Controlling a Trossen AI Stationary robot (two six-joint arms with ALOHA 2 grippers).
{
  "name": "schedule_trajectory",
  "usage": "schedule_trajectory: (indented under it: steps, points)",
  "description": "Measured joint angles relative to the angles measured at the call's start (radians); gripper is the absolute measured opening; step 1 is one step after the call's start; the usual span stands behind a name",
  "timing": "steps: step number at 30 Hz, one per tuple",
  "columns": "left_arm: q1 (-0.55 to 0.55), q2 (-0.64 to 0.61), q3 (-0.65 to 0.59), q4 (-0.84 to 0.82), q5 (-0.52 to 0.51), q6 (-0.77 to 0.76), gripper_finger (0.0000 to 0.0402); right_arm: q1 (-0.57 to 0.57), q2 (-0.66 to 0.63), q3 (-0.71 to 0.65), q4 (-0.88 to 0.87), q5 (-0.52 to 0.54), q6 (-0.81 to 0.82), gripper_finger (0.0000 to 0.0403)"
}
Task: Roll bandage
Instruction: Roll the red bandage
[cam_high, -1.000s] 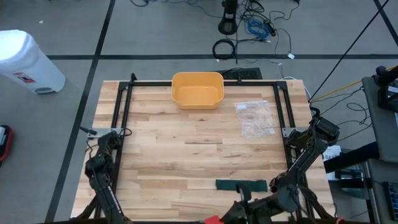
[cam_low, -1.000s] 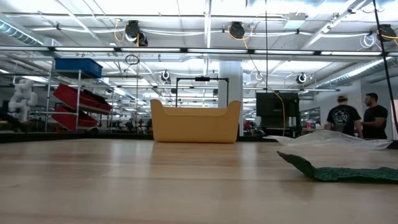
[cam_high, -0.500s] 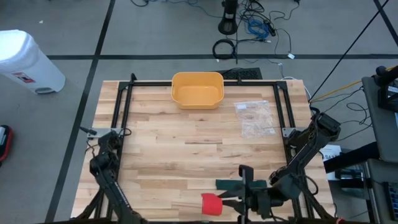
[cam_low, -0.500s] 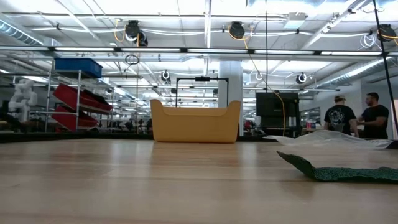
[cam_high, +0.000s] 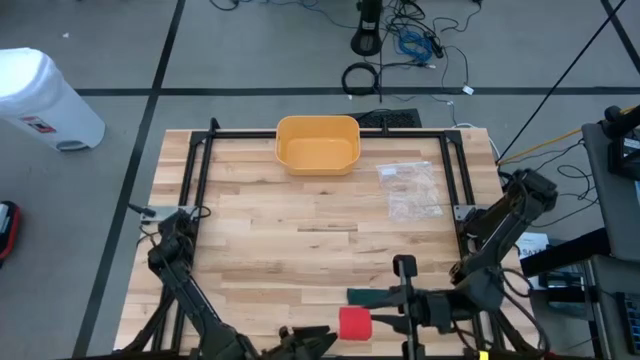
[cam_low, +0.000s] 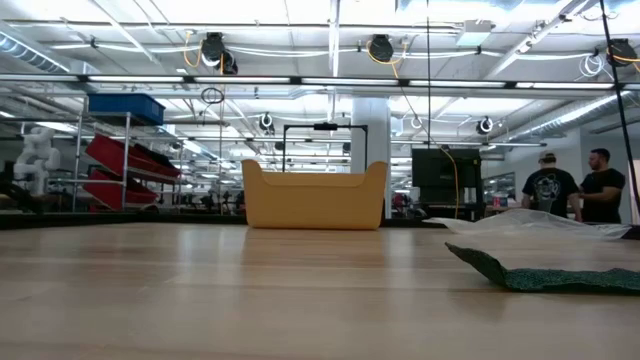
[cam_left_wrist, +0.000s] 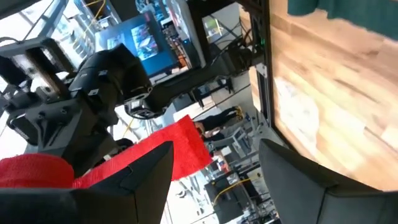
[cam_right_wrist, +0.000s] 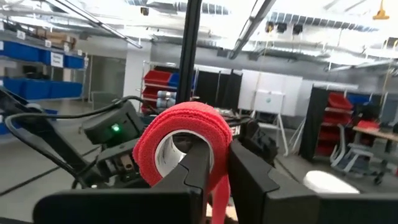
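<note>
A red bandage roll (cam_high: 354, 322) with a white core hangs over the table's near edge, and my right gripper (cam_high: 374, 320) is shut on it. A loose red tail (cam_left_wrist: 186, 149) runs off the roll toward my left gripper (cam_high: 320, 336). That gripper is open, just left of the roll. In the left wrist view the tail shows beside one of its fingers, and I cannot tell if they touch. A dark green bandage strip (cam_high: 386, 297) lies flat on the wood beside the roll. My right gripper holds the red roll by its wall (cam_right_wrist: 219, 140), with one finger (cam_right_wrist: 198, 163) in the white core and the other (cam_right_wrist: 249, 171) outside. The fingers come about level from the table's right side. The roll is lifted clear, and a red strip (cam_right_wrist: 217, 186) hangs between the fingers.
A yellow bin (cam_high: 317, 143) stands at the table's far edge, middle. A clear plastic bag (cam_high: 410, 190) lies right of centre. A black frame (cam_high: 200, 160) runs round the tabletop. In the low view two people (cam_low: 570, 187) stand far behind the table.
My right gripper has brought the red roll in from the near edge, up and a little toward the table's right, turning it as it went. My left gripper has come in over the near edge, toward the table's far side, and rolled about its own axis. Both gaps look unchanged.
</note>
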Motion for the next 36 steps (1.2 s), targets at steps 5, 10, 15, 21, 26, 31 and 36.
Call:
schedule_trajectory:
  steps: [5,10,15,21,26,31,36]
  points:
    - [0.028,-0.024,0.000,0.003,0.046,0.049,0.0242,0.000,-0.034,0.000,-0.088,-0.007,0.102,0.0041]
    - [0.062,-0.024,0.000,0.004,0.076,0.092,0.0242,0.000,-0.056,0.000,-0.129,-0.007,0.159,0.0041]
    - [0.096,-0.024,0.000,0.004,0.080,0.125,0.0242,0.000,-0.066,0.000,-0.135,-0.008,0.166,0.0041]
    - [0.103,-0.024,0.000,0.004,0.090,0.160,0.0242,0.000,-0.071,0.000,-0.149,-0.008,0.186,0.0041]
    - [0.108,-0.024,0.000,0.011,0.112,0.216,0.0242,0.000,-0.074,0.000,-0.176,-0.008,0.220,0.0041]
    - [0.123,-0.024,0.000,0.011,0.139,0.293,0.0242,0.000,-0.074,0.000,-0.207,-0.008,0.250,0.0041]
    - [0.117,-0.024,0.000,0.012,0.141,0.300,0.0242,0.000,-0.074,0.000,-0.207,-0.008,0.255,0.0041]
